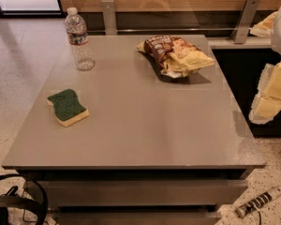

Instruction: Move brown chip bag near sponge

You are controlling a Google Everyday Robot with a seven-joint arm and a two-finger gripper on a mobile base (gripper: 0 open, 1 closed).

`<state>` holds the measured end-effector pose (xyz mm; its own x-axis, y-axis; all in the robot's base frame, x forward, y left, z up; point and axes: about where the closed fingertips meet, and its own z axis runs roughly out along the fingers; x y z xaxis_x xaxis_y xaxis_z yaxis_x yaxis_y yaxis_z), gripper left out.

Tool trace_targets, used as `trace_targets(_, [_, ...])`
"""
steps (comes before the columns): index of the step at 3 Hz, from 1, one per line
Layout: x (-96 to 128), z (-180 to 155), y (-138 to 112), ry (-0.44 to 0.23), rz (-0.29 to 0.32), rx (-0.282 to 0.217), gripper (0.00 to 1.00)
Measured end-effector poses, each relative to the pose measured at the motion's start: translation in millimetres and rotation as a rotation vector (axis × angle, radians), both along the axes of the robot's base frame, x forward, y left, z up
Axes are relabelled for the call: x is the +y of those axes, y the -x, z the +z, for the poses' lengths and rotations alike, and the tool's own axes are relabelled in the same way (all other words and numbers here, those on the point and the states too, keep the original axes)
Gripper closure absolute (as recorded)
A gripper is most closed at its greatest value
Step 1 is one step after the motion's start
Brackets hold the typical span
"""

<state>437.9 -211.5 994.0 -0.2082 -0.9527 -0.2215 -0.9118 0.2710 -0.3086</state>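
Observation:
The brown chip bag point(174, 55) lies crumpled on the far right part of the grey table point(145, 125), dark brown at its left end and tan-yellow at its right. The sponge point(68, 107), green scrub top over yellow foam, lies flat near the table's left edge, far from the bag. My gripper point(267, 104) hangs off the table's right side, beyond the edge and to the right of and nearer than the bag. It touches nothing and holds nothing that I can see.
A clear plastic water bottle point(78, 40) stands upright at the far left of the table, behind the sponge. A wooden wall with metal brackets point(108, 17) runs behind the table. A cable and a device point(260, 201) lie on the floor at the lower right.

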Motion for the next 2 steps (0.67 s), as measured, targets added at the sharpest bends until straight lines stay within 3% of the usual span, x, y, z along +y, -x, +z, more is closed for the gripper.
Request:
trace_targets(1, [-1,4,-2,-0.003,-0.011,-0.008,0.00])
trace_targets(2, [-6,14,-21,-0.031,-0.048,-0.033,0.00])
